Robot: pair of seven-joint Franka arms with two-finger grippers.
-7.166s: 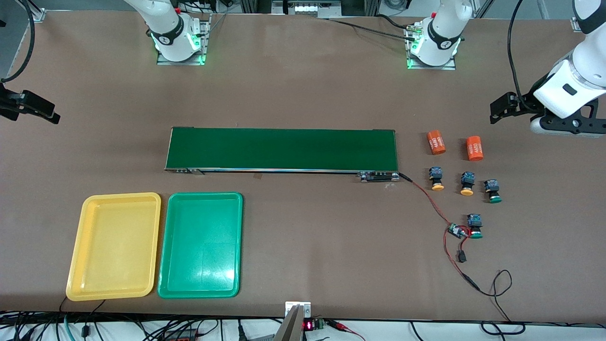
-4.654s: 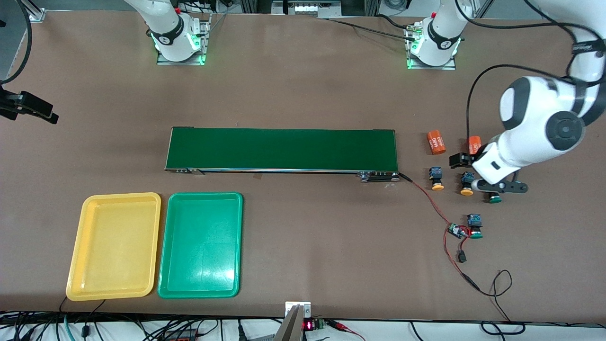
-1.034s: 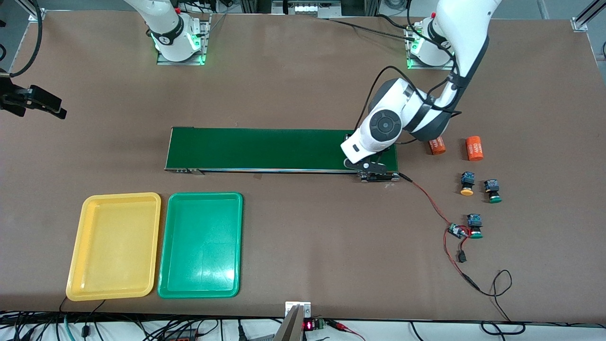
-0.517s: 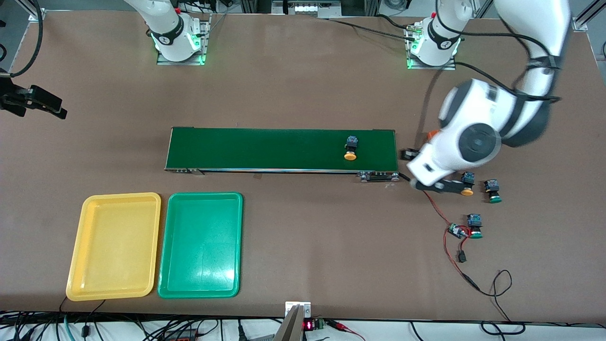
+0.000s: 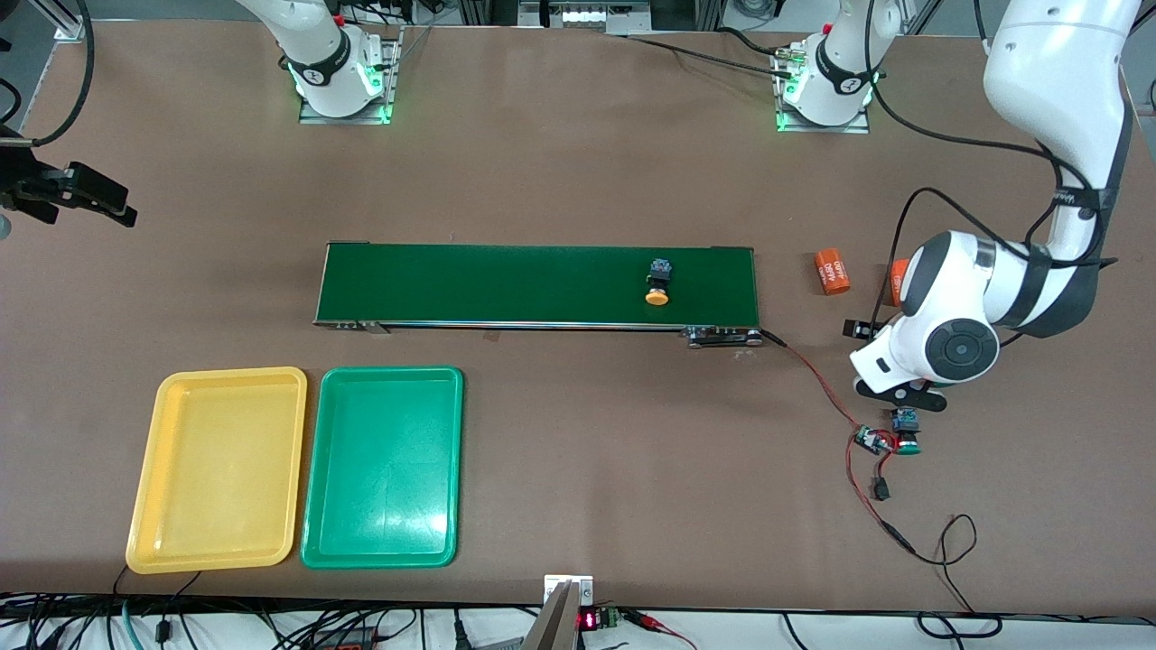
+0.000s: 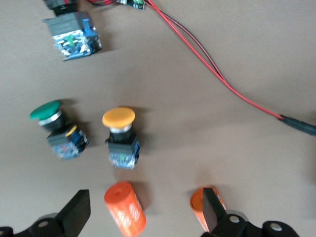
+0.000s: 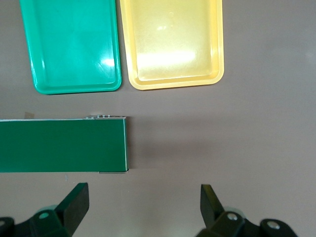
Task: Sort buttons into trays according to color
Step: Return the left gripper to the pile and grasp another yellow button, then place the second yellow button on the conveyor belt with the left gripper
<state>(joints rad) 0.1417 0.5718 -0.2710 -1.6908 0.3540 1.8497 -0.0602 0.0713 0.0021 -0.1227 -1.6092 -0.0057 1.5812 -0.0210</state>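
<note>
**One orange button on belt, three at left arm's end**

We see one orange-capped button [image 5: 658, 282] lying on the conveyor belt [image 5: 506, 284], toward the left arm's end of it. Second orange-capped button [image 6: 121, 137] and a green-capped button [image 6: 57, 130] sit side by side on the table under the left gripper [image 6: 143, 215], fingers spread wide, holding nothing. Another green-capped button [image 5: 906, 431] sits near the circuit board [image 5: 871, 441]. Two orange cylinders [image 6: 125, 208] lie close by. Yellow tray [image 5: 217, 469] and green tray [image 5: 382, 468] sit side by side, both unloaded. Right gripper [image 7: 143, 215] waits wide open over bare table beside the belt end.
</note>
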